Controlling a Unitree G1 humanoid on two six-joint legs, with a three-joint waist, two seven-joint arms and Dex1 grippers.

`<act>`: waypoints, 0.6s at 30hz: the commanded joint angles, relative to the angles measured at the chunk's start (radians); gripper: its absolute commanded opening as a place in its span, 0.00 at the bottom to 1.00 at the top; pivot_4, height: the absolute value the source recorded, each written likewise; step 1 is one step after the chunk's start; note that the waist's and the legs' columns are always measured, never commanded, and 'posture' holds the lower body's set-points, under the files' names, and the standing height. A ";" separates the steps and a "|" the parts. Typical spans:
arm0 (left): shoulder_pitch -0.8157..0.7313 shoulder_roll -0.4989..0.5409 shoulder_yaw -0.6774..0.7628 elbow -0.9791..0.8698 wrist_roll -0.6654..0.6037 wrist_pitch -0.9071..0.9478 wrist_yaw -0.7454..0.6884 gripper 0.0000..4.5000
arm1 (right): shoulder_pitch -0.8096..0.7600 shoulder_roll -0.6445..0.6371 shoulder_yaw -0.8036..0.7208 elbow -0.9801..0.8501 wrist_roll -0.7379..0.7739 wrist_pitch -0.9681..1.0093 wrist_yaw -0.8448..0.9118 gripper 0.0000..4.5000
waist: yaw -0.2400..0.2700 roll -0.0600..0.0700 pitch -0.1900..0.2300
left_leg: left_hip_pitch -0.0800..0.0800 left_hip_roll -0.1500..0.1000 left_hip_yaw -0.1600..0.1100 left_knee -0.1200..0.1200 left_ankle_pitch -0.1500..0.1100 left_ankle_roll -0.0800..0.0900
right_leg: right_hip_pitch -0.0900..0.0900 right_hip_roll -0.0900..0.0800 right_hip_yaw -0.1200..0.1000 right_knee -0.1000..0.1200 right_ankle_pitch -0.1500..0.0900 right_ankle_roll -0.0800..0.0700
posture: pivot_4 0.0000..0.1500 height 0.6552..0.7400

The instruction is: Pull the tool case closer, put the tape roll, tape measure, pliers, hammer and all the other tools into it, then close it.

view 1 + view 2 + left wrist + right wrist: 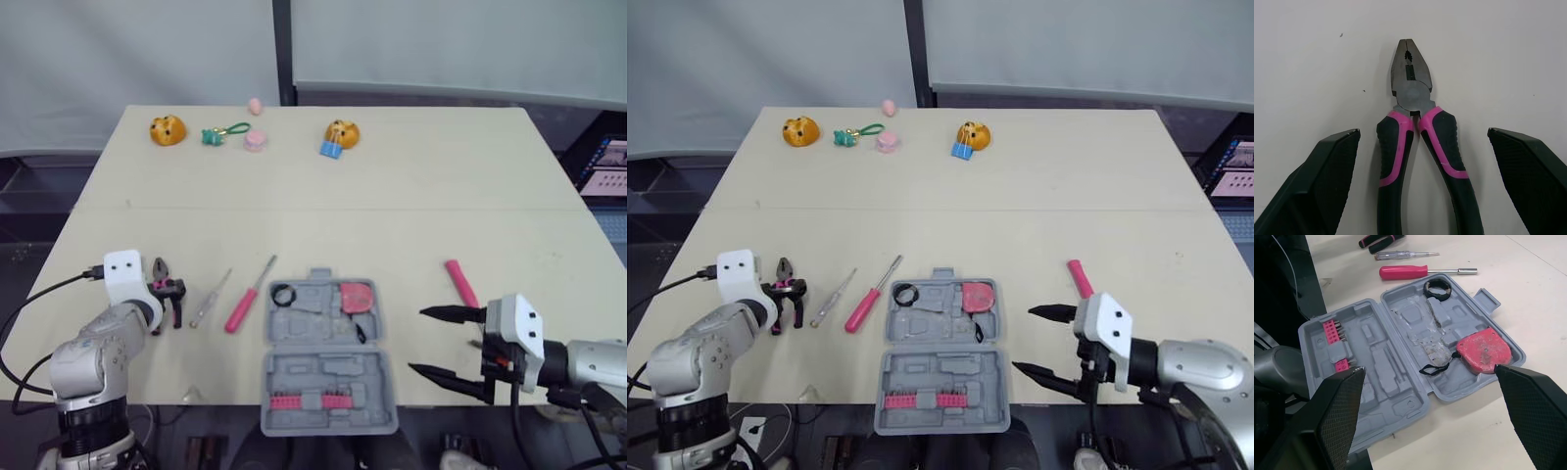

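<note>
The tool case (329, 380) lies open at the worktop's (392, 196) 6 o'clock edge, tape measure (357, 296) already inside, so the left end effector (1422, 131), spread, straddles the pliers (1411, 98) at the case's 9 o'clock, likely to grip them, while the right end effector (417, 341) hovers spread at 3 o'clock

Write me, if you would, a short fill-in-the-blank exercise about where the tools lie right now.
1. The grey tool case lies ____ on the table.
2. Beside the black tape roll in the case sits the pink ____.
3. The left gripper has its open fingers on either side of the handles of the ____.

Missing words: open; tape measure; pliers.
</note>
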 commanded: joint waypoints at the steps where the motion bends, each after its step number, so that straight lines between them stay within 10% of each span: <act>1: -0.021 -0.006 -0.005 0.037 0.029 -0.012 -0.010 1.00 | 0.013 0.007 -0.035 -0.016 -0.001 -0.027 -0.005 0.99 | 0.000 0.000 0.000 | 0.000 0.000 0.000 0.000 0.000 0.000 | 0.000 0.000 0.000 0.000 0.000 0.000 | 1.00 0.67; 18: -0.062 -0.016 -0.025 0.123 0.089 -0.033 -0.040 1.00 | 0.049 0.011 -0.039 -0.033 -0.008 -0.043 -0.026 0.99 | 0.001 -0.001 0.000 | 0.000 0.000 0.000 0.000 0.001 0.000 | 0.000 0.000 0.000 0.002 0.000 0.000 | 1.00 0.67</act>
